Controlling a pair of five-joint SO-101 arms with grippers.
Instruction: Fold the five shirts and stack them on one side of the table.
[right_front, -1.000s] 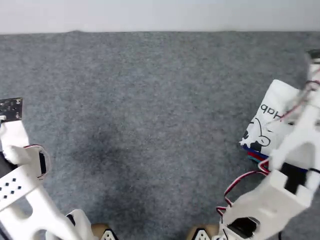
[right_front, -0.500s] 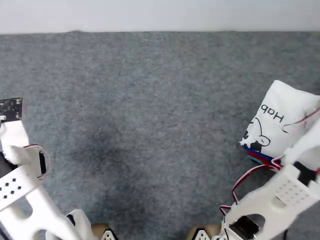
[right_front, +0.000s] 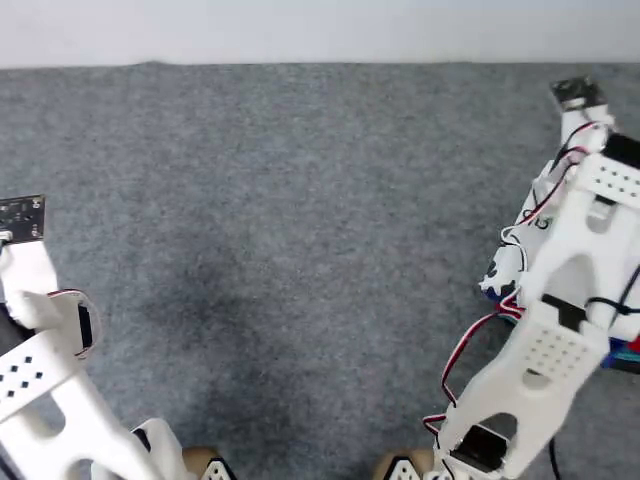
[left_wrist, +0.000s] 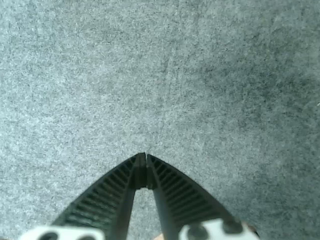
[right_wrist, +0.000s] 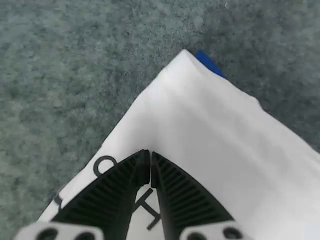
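Observation:
A folded white shirt (right_wrist: 220, 135) with black print lies on top of a stack at the table's right edge; a blue layer (right_wrist: 206, 60) peeks out under its corner. In the high view the right arm (right_front: 560, 300) lies over that stack, hiding most of the white shirt (right_front: 508, 268), and red and blue edges (right_front: 625, 350) show beneath. My right gripper (right_wrist: 149, 157) is shut, its tips resting over the white shirt near the print. My left gripper (left_wrist: 145, 160) is shut with nothing in it, above bare grey felt. The left arm (right_front: 45, 350) sits at the near left corner.
Grey felt (right_front: 300, 220) covers the whole table. A pale wall (right_front: 320, 30) runs along the far edge. Red and white wires (right_front: 470, 370) loop beside the right arm's base.
The right arm has shifted a little left and down over the shirt stack, now covering most of the white shirt. The left arm has stayed still.

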